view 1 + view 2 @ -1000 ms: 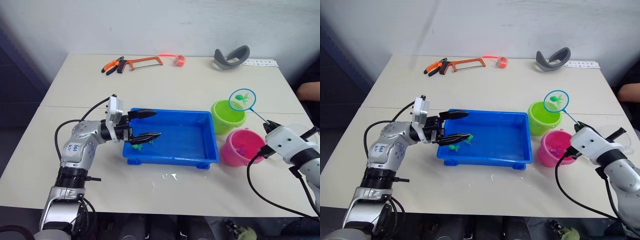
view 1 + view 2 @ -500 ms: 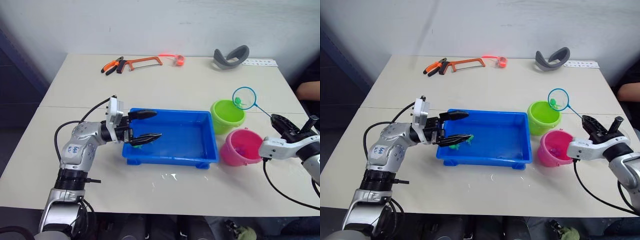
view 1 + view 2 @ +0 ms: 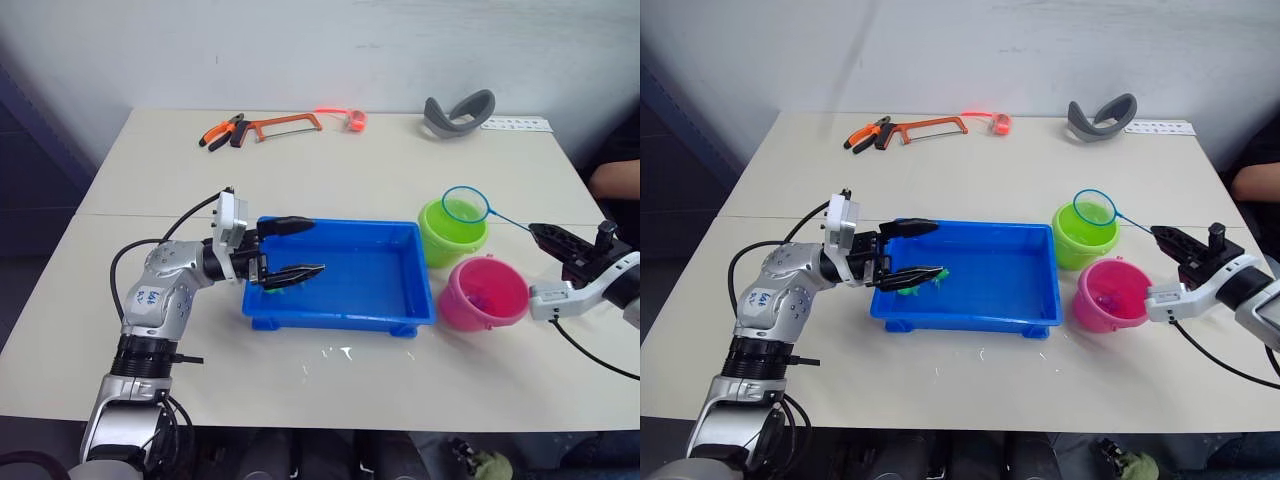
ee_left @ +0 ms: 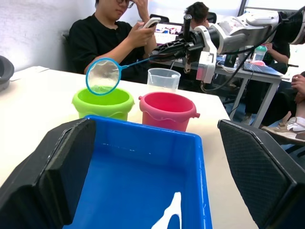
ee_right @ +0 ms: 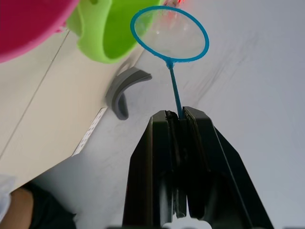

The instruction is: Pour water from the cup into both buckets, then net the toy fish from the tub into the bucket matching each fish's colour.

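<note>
The net (image 3: pixel 464 205) hangs over the green bucket (image 3: pixel 452 233) looking empty, its handle pinched in the right gripper (image 5: pixel 177 125). Pink fish sit in the pink bucket (image 3: pixel 484 295). Two green fish (image 3: pixel 908 289) still wait in the blue tub (image 3: pixel 345 318), by the left gripper's (image 3: pixel 298 248) nearer finger. So nearly there, I'd guess.

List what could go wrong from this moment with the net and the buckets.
The net hangs over the green bucket, held by a thin handle in the right gripper; it might twist or slip. The pink bucket stands touching it, so a low swing back toward the tub could knock either over.
</note>
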